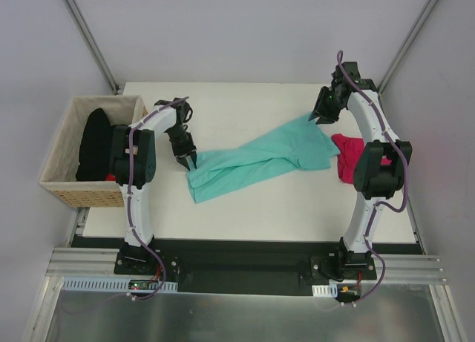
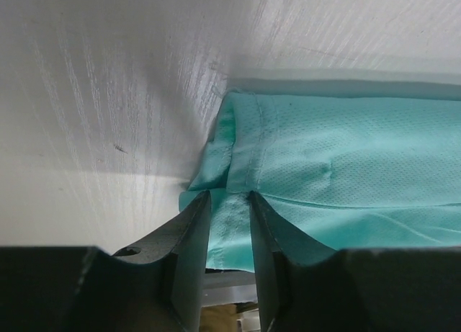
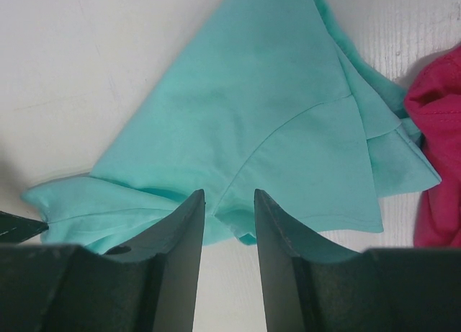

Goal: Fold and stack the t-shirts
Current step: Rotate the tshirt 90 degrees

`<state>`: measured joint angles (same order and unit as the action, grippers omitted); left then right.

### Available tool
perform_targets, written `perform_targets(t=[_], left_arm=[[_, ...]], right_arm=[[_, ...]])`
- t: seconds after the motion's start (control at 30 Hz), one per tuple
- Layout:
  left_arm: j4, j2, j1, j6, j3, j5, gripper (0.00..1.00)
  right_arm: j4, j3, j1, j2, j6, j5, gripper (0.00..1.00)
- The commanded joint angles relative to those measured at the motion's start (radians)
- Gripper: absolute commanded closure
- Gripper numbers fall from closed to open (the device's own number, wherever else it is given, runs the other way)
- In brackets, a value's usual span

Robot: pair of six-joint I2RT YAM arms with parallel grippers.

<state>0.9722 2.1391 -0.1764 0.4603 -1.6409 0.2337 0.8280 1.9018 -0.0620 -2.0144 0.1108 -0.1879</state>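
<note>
— Step in hand?
— Spreading, by the look of it: teal t-shirt point(image 1: 260, 160) drawn out slantwise over the table point(image 1: 245, 216) between both grippers, not yet flat, not yet folded.
— Fingers?
— Left gripper point(image 1: 190, 162) narrow, pinched on a hemmed edge; cloth filling the gap between the fingers point(image 2: 191, 253) and running off ahead and to the right of the tips. Right gripper point(image 1: 320, 119) narrow too, but empty above the shirt, with the cloth fanning out ahead of its fingers point(image 3: 180, 253).
— Other shirts?
— Pink t-shirt point(image 1: 347, 160) bunched just right of the right fingers. Black t-shirts point(image 1: 95, 145) in the basket point(image 1: 63, 186), well left of the left fingers.
— Next?
— Probably moving the shirt's edge with the left gripper, the right still and empty, clear of the pink one.
</note>
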Motion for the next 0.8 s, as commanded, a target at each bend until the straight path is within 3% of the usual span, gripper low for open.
perform_targets(t=[0.0,0.13,0.4,0.77], left_arm=[[0.005,-0.011,-0.012,-0.005,0.023,0.032,0.79],[0.000,-0.013,-0.020,-0.003,0.026,0.053,1.00],[-0.006,-0.048,-0.021,0.009,0.018,0.044,1.00],[0.013,-0.166,0.024,0.014,-0.102,0.009,1.00]], right_arm=[[0.023,0.051,0.005,0.066,-0.007,-0.010,0.63],[0.023,0.051,0.008,0.063,-0.002,-0.018,0.63],[0.020,0.040,0.014,0.069,-0.002,-0.022,0.63],[0.010,0.034,0.016,0.072,0.013,-0.027,0.63]])
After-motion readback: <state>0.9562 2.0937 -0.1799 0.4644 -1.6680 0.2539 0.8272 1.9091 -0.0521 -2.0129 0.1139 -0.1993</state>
